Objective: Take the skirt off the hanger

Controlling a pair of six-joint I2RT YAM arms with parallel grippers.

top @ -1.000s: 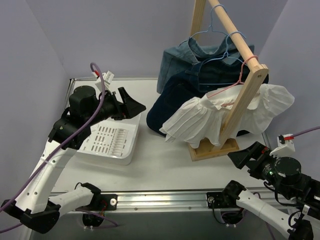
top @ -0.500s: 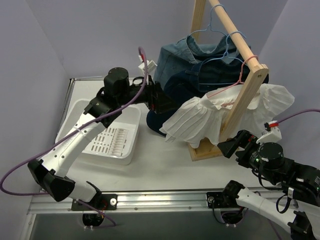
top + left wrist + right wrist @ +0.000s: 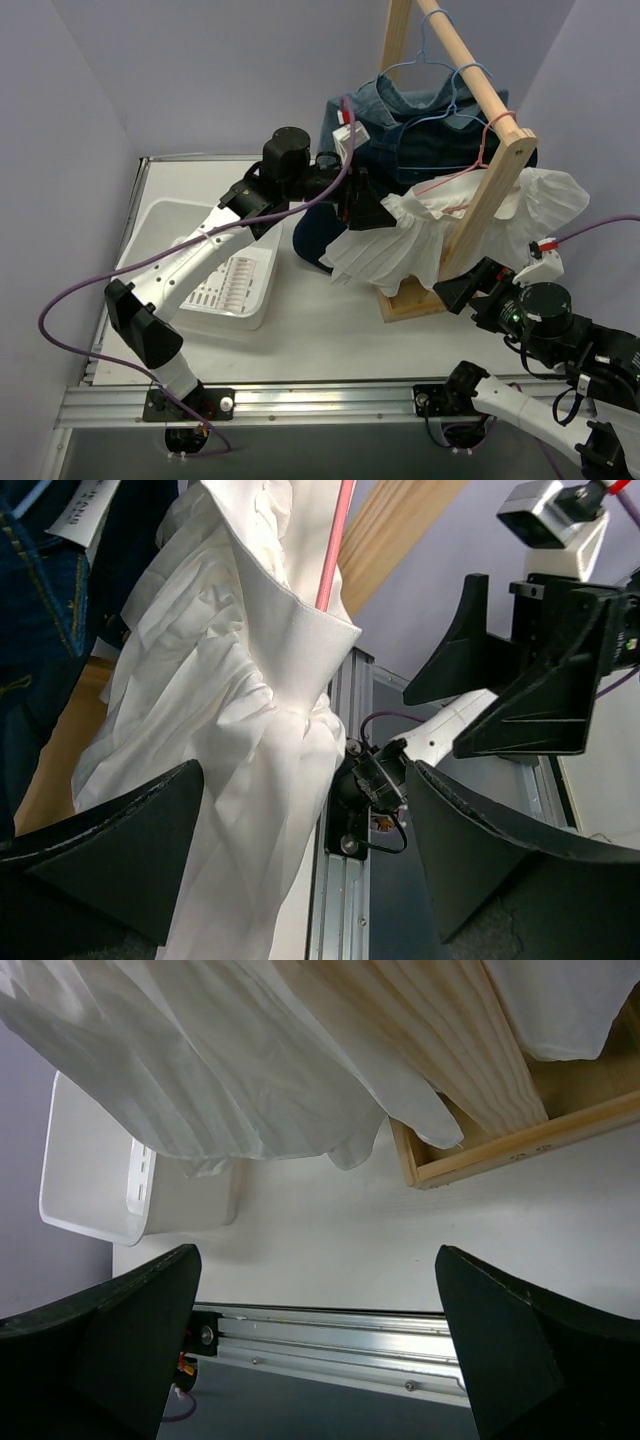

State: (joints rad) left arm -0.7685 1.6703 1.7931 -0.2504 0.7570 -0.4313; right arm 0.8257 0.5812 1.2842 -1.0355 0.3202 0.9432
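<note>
Skirt [image 3: 400, 245] removal is judged barely begun: the white, finely pleated, thin cloth with its ruffled top is seen draped on the pink-red wire hanger [image 3: 481, 150], which is hooked on the wooden rack [image 3: 505, 165]. The left gripper [image 3: 305, 780] is held spread wide either side of the fabric, perhaps not touching it; the right gripper [image 3: 315, 1290] gapes empty below the hem. Grasping and sliding off are left.

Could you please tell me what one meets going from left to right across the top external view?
White tray → left gripper → pink hanger.
</note>
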